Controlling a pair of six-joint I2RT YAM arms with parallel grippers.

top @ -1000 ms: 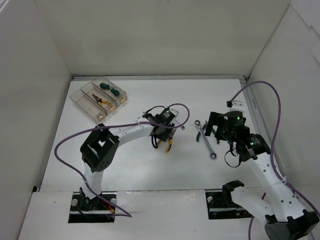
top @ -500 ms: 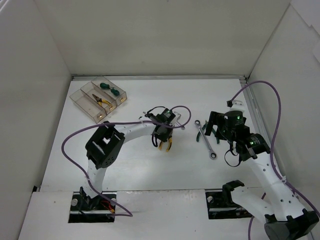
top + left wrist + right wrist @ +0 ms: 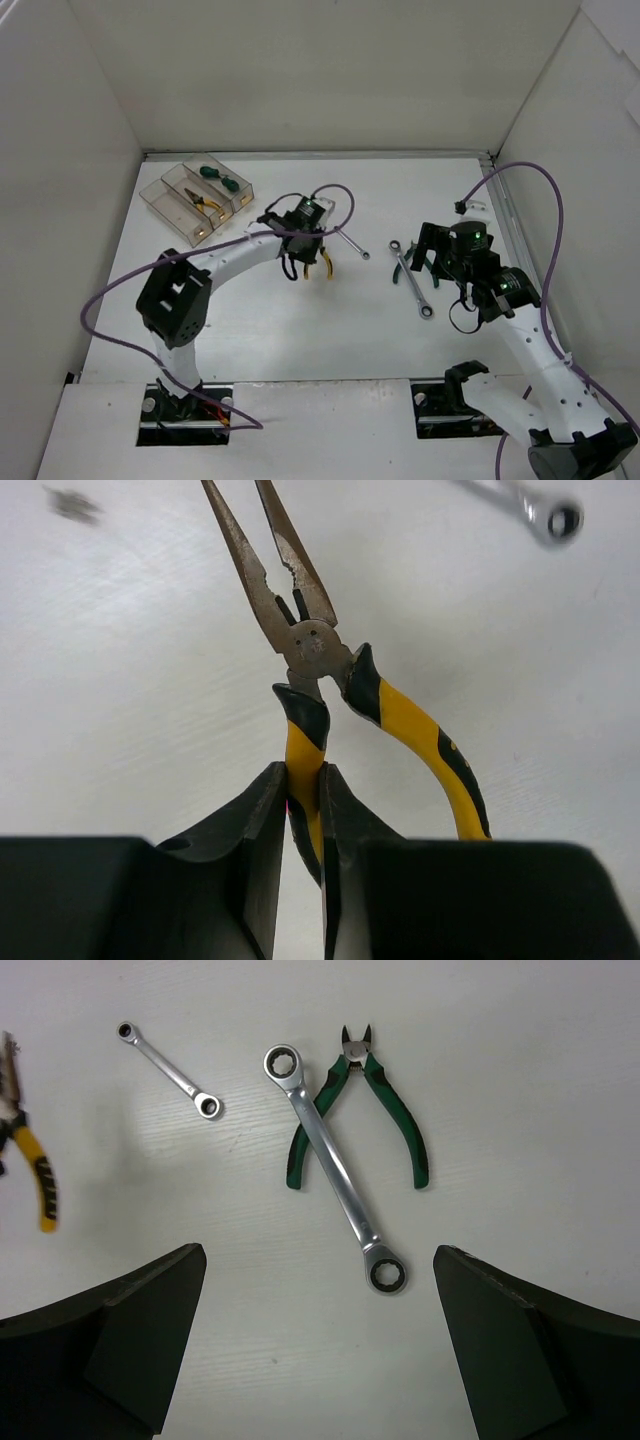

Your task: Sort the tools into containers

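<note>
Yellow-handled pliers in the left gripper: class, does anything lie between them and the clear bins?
Nothing visible. Only bare table separates the pliers, gripped by the left gripper, from the bins. The small wrench lies on the opposite side.

The containers (image 3: 197,200) are set at ten o'clock from the pliers (image 3: 326,266), a small wrench (image 3: 351,244) at two, and a long wrench (image 3: 335,1167), seemingly laid across cutters (image 3: 357,1052), at three.
</note>
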